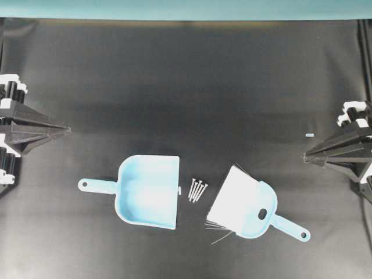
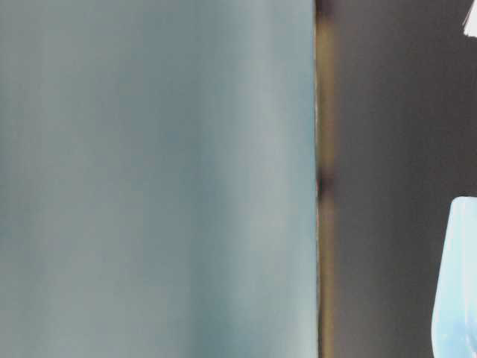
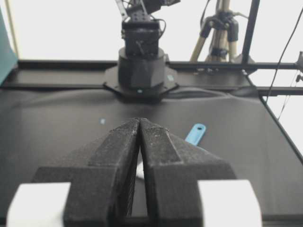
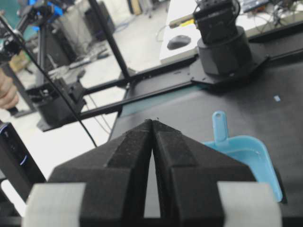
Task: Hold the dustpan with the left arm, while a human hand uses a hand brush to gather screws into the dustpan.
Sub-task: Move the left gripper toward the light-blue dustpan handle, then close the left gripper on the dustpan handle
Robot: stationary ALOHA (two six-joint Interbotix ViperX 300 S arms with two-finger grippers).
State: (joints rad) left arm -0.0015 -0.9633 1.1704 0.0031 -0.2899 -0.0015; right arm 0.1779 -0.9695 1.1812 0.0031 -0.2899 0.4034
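Note:
The light blue dustpan lies flat on the black table, mouth to the right and handle to the left; it also shows in the right wrist view. Several silver screws lie just off its mouth. The hand brush lies right of them, bristles toward the screws; its handle shows past my left jaws. My left gripper is shut and empty, up and left of the dustpan handle. My right gripper is shut and empty at the right. A bare human hand shows off the table.
A tiny pale speck lies near the right gripper. The teal wall runs along the table's far edge. The table-level view is blurred, showing a teal surface at left, the black table, a pale blue shape at its right edge and a white piece in the top right corner. Tripods and frame rails stand beyond the table.

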